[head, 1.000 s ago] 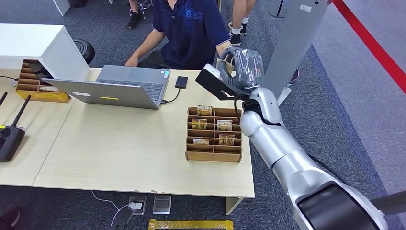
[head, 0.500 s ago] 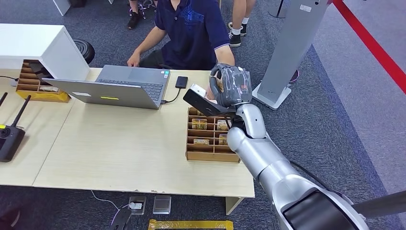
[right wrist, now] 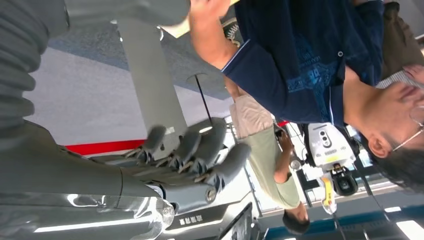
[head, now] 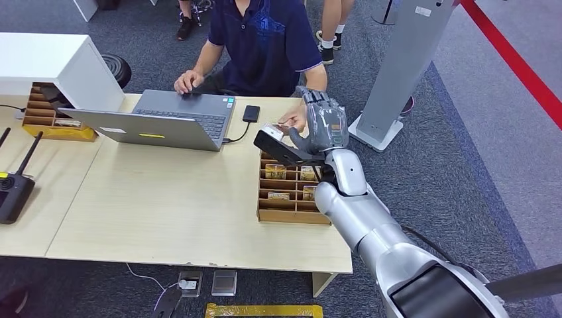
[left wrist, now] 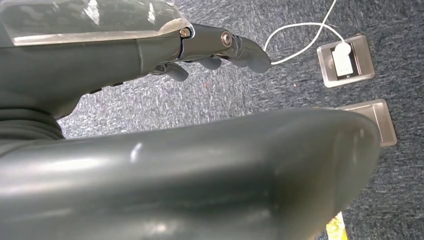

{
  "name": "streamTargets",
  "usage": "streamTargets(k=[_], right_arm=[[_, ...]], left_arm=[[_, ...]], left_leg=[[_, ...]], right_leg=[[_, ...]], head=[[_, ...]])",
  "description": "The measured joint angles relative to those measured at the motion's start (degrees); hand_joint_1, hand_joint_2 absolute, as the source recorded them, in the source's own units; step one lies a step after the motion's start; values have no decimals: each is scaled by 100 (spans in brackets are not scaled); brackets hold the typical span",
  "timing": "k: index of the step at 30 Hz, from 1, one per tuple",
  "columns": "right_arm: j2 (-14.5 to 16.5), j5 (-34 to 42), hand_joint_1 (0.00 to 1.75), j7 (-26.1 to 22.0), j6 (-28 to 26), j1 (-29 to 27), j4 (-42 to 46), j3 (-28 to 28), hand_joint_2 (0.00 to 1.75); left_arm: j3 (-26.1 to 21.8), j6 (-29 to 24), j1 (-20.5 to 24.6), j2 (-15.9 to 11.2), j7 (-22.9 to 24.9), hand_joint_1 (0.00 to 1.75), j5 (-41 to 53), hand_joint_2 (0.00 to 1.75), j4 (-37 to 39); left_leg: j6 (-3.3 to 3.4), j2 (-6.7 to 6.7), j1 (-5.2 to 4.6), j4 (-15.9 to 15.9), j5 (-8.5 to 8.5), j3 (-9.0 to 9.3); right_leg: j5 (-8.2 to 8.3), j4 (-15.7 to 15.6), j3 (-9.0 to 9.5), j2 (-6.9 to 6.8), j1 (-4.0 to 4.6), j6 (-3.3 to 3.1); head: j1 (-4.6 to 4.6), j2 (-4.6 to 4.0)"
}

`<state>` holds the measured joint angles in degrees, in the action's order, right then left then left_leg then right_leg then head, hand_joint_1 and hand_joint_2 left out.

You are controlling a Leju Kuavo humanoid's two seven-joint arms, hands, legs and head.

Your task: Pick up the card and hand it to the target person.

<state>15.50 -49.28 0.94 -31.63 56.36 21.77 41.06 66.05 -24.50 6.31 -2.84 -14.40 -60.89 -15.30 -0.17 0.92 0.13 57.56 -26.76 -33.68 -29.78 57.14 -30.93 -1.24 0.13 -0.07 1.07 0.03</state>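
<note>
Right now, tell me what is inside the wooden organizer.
The wooden organizer holds several small cards in its slots; the right arm covers part of its right-hand slots, so some contents may stay hidden.

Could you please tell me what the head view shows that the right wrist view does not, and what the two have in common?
The head view alone shows the laptop and the wooden card rack. Both views show the right hand's fingers spread, holding nothing. Both show the person in the dark blue shirt and the grey pillar.
</note>
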Motion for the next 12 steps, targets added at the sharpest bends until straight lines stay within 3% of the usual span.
streamTargets(k=[5, 12], right_arm=[[1, 645, 0, -434, -22, -13, -12, -35, 0], [29, 2491, 0, -1899, 212, -84, 74, -501, 0]], left_arm=[[0, 0, 0, 0, 28, 0, -1, 0, 0], [0, -8, -1, 0, 113, 0, -69, 0, 0]], left_leg=[[0, 0, 0, 0, 0, 0], [0, 0, 0, 0, 0, 0]], right_leg=[[0, 0, 0, 0, 0, 0], [0, 0, 0, 0, 0, 0]], head=[[1, 0], [1, -1]])
